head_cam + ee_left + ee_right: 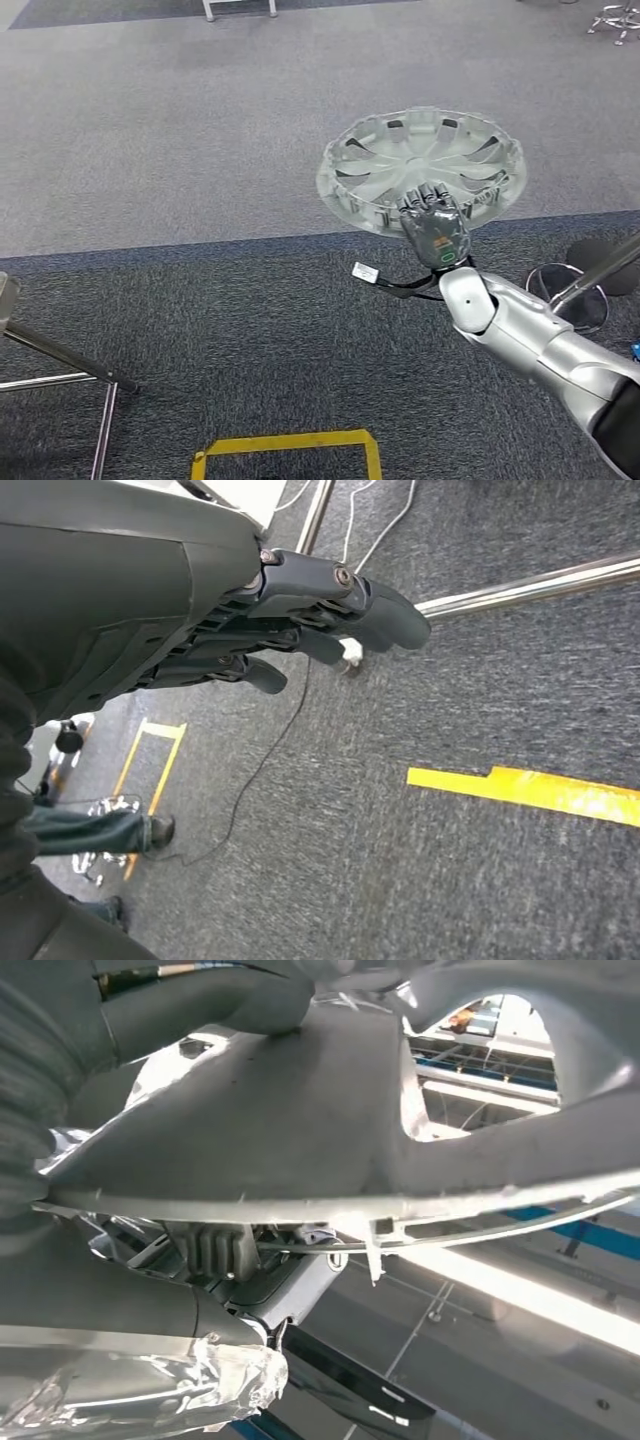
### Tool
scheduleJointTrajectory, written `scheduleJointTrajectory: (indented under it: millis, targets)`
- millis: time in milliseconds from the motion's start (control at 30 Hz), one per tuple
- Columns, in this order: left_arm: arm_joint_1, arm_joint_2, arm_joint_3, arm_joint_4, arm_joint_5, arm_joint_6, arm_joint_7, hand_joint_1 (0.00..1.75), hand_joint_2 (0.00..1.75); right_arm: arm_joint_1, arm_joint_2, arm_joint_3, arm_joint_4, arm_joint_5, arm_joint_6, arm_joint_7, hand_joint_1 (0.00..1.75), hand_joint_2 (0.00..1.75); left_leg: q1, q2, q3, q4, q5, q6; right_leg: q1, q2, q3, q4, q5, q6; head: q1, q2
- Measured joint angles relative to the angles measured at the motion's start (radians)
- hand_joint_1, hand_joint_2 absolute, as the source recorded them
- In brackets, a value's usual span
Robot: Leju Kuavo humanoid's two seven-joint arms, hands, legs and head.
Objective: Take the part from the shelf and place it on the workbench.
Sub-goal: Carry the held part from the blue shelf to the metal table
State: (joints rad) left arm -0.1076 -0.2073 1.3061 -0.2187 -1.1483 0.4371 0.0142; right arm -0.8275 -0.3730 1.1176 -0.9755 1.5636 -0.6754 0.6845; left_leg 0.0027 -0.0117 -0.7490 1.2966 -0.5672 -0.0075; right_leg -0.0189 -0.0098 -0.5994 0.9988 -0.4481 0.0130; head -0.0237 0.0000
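The part [420,170], a silver wheel cover, sits flat in the right centre of the frame, gripped at its near rim by the right robot hand [432,222]. The left robot hand [302,630] holds nothing, fingers loosely extended above dark carpet [377,860] with yellow tape [528,788].

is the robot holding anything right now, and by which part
Yes: the right hand grips the silver wheel cover by its near rim. The left hand holds nothing.
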Motion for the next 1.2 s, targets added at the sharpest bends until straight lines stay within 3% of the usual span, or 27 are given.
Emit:
scheduleJointTrajectory:
  millis: [33,67,133,167,233,333,400,467,500,533,567,633,700,800,867,967,1000,1033,1067,1133,1200]
  targets:
    - [0.001,-0.002,-0.002,0.000,-0.002,0.000,0.003,0.00,1.75,0.005,-0.012,-0.003,-0.008,0.000,0.001,0.000,1.75,1.75,0.001,0.002,-0.001,-0.002,0.017,-0.001,0.000,-0.003,0.002,0.000,-0.002,0.001,0.000,0.000]
    - [0.002,-0.003,-0.004,0.000,-0.004,0.000,0.005,0.00,1.75,0.010,-0.022,-0.007,-0.018,0.000,0.001,0.000,1.75,1.75,0.002,0.003,0.017,-0.042,0.050,0.000,0.000,-0.004,0.006,0.001,-0.004,0.002,0.000,0.000]
    - [0.000,-0.005,-0.007,0.000,-0.006,0.000,0.007,0.00,1.75,0.015,-0.041,-0.014,-0.038,0.000,0.003,0.000,1.75,1.75,-0.002,0.018,0.082,-0.175,0.122,0.010,0.001,-0.007,0.013,0.001,-0.009,0.007,0.000,0.000]
    - [-0.002,-0.007,-0.009,0.000,-0.008,0.001,0.007,0.00,1.75,0.017,-0.053,-0.018,-0.050,0.000,0.005,0.000,1.75,1.75,-0.005,0.027,0.107,-0.230,0.139,0.017,0.003,-0.009,0.014,0.002,-0.011,0.011,0.000,0.000]
    - [-0.006,-0.011,-0.013,0.000,-0.012,0.001,0.007,0.00,1.75,0.020,-0.079,-0.026,-0.076,0.001,0.010,0.000,1.75,1.75,-0.011,0.033,0.126,-0.273,0.136,0.028,0.007,-0.017,0.012,0.003,-0.013,0.020,0.001,0.000]
    - [-0.005,-0.019,-0.021,0.000,-0.018,0.002,0.006,0.00,1.75,0.028,-0.119,-0.038,-0.125,0.001,0.025,0.000,1.75,1.75,-0.008,0.018,0.131,-0.288,0.136,0.041,0.005,-0.023,0.006,0.016,-0.029,0.035,0.002,0.000]
    - [-0.005,-0.025,-0.026,0.000,-0.022,0.002,0.006,0.00,1.75,0.033,-0.141,-0.045,-0.152,0.001,0.040,0.000,1.75,1.75,-0.005,0.007,0.136,-0.293,0.139,0.051,0.003,-0.008,-0.036,0.103,-0.078,0.042,0.006,0.000]
    - [-0.006,-0.030,-0.029,0.000,-0.023,0.001,0.006,0.00,1.75,0.038,-0.159,-0.046,-0.179,0.001,0.060,0.000,1.75,1.75,-0.006,-0.002,0.136,-0.292,0.139,0.056,0.003,0.003,-0.107,0.242,-0.133,0.045,0.009,0.000]
    - [-0.006,-0.033,-0.030,0.000,-0.023,0.000,0.006,0.00,1.75,0.043,-0.167,-0.046,-0.193,0.001,0.071,0.000,1.75,1.75,-0.007,-0.007,0.136,-0.292,0.138,0.057,0.003,0.006,-0.133,0.286,-0.142,0.047,0.009,0.000]
    - [-0.005,-0.034,-0.031,0.000,-0.023,0.000,0.007,0.00,1.75,0.048,-0.173,-0.045,-0.207,0.001,0.080,0.000,1.75,1.75,-0.007,-0.013,0.137,-0.292,0.138,0.057,0.003,0.006,-0.141,0.292,-0.131,0.047,0.009,0.000]
    - [-0.005,-0.035,-0.031,0.000,-0.023,-0.001,0.007,0.00,1.75,0.053,-0.178,-0.045,-0.219,0.001,0.086,0.000,1.75,1.75,-0.007,-0.018,0.139,-0.291,0.137,0.057,0.002,0.007,-0.128,0.257,-0.101,0.047,0.009,0.000]
    - [-0.005,-0.038,-0.032,0.000,-0.023,-0.004,0.009,0.00,1.75,0.057,-0.186,-0.045,-0.239,0.001,0.092,0.000,1.75,1.75,-0.008,-0.029,0.139,-0.286,0.133,0.051,-0.002,0.021,-0.066,0.122,-0.031,0.047,0.010,0.000]
    - [-0.006,-0.040,-0.033,0.000,-0.022,-0.006,0.011,0.00,1.75,0.056,-0.190,-0.043,-0.255,0.001,0.096,0.000,1.75,1.75,-0.011,-0.038,0.132,-0.278,0.130,0.042,-0.006,0.039,-0.020,0.032,-0.005,0.045,0.009,0.000]
    - [-0.005,-0.039,-0.033,0.000,-0.016,-0.009,0.017,0.00,1.75,0.055,-0.190,-0.038,-0.267,0.002,0.100,0.000,1.75,1.75,-0.010,-0.046,0.126,-0.275,0.130,0.029,-0.004,0.036,-0.010,0.019,-0.007,0.032,0.009,0.000]
    - [-0.004,-0.037,-0.033,0.000,-0.009,-0.012,0.019,0.00,1.75,0.052,-0.185,-0.033,-0.269,0.002,0.101,0.000,1.75,1.75,-0.010,-0.033,0.113,-0.245,0.105,0.018,-0.007,0.025,-0.008,0.016,-0.006,0.019,0.005,0.000]
    - [-0.006,-0.035,-0.032,0.000,-0.003,-0.016,0.021,0.00,1.75,0.046,-0.178,-0.024,-0.269,0.002,0.101,0.000,1.75,1.75,-0.005,-0.005,0.030,-0.067,0.016,0.003,-0.006,0.007,-0.006,0.015,-0.007,0.008,0.000,0.000]
    - [-0.006,-0.035,-0.032,0.000,-0.003,-0.017,0.021,0.00,1.75,0.045,-0.176,-0.021,-0.269,0.002,0.101,0.000,1.75,1.75,-0.003,-0.003,0.003,-0.013,0.000,0.001,-0.005,0.001,-0.006,0.015,-0.008,0.007,0.001,0.000]
    - [-0.005,-0.035,-0.032,0.000,-0.003,-0.017,0.021,0.00,1.75,0.044,-0.173,-0.018,-0.269,0.002,0.101,0.000,1.75,1.75,-0.003,-0.002,-0.009,0.010,0.002,0.001,-0.004,-0.005,-0.006,0.015,-0.008,0.007,0.000,0.000]
    - [-0.005,-0.035,-0.032,0.000,-0.003,-0.018,0.022,0.00,1.75,0.044,-0.170,-0.016,-0.269,0.002,0.101,0.000,1.75,1.75,-0.003,-0.001,-0.001,-0.008,0.024,0.003,-0.003,-0.009,-0.005,0.015,-0.009,0.007,0.000,0.000]
    - [-0.005,-0.033,-0.032,0.000,-0.003,-0.019,0.022,0.00,1.75,0.042,-0.161,-0.015,-0.268,0.002,0.101,0.000,1.75,1.75,-0.007,0.012,0.060,-0.133,0.094,0.015,-0.001,-0.017,-0.001,0.015,-0.010,0.007,0.000,0.000]
    - [-0.008,-0.031,-0.032,0.000,-0.002,-0.020,0.022,0.00,1.75,0.039,-0.152,-0.015,-0.267,0.002,0.098,0.000,1.75,1.75,-0.016,0.034,0.117,-0.245,0.129,0.032,0.005,-0.025,-0.001,0.016,-0.013,0.011,0.001,0.000]
